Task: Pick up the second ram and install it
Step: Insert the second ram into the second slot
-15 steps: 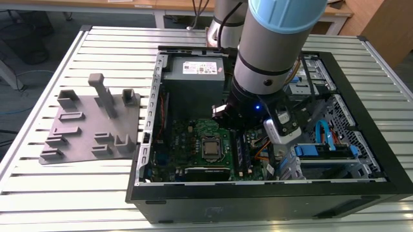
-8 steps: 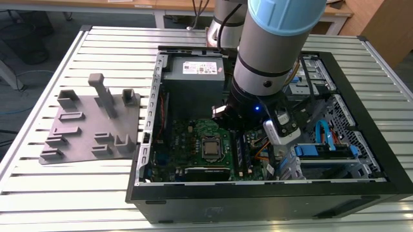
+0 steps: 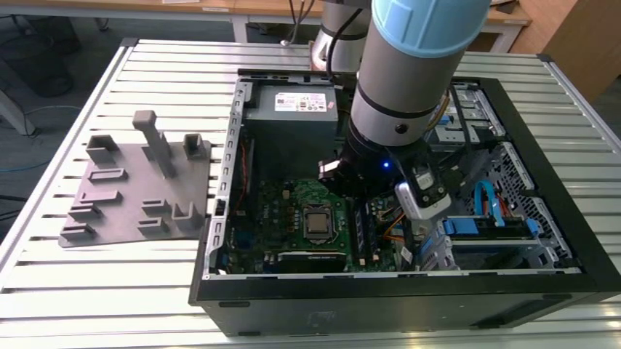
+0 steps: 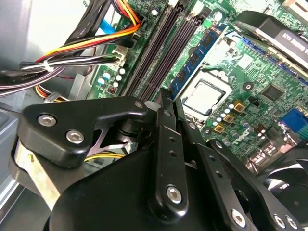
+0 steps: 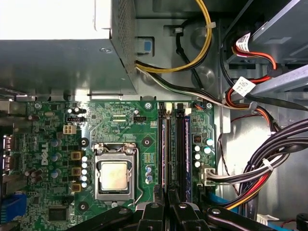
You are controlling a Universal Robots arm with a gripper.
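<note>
**A:** Any print out there? Exterior view first.

**B:** One white label (image 3: 305,102) with a red mark, on the grey power supply (image 3: 291,123), up at about eleven o'clock inside the computer case (image 3: 388,291). There are lines of print on it, but none can be made out.

**A:** And the first wrist view?

**B:** A white tag (image 5: 244,86) wrapped round a cable, with dark print too fine to read. There's white lettering (image 5: 44,155) on the green motherboard (image 5: 120,122), near the processor socket (image 5: 114,175), and tiny white markings by the parts.

**A:** Second wrist view?

**B:** A dark label (image 4: 291,41) with pale letters, cut off at the edge. Nothing reads clearly.
</note>
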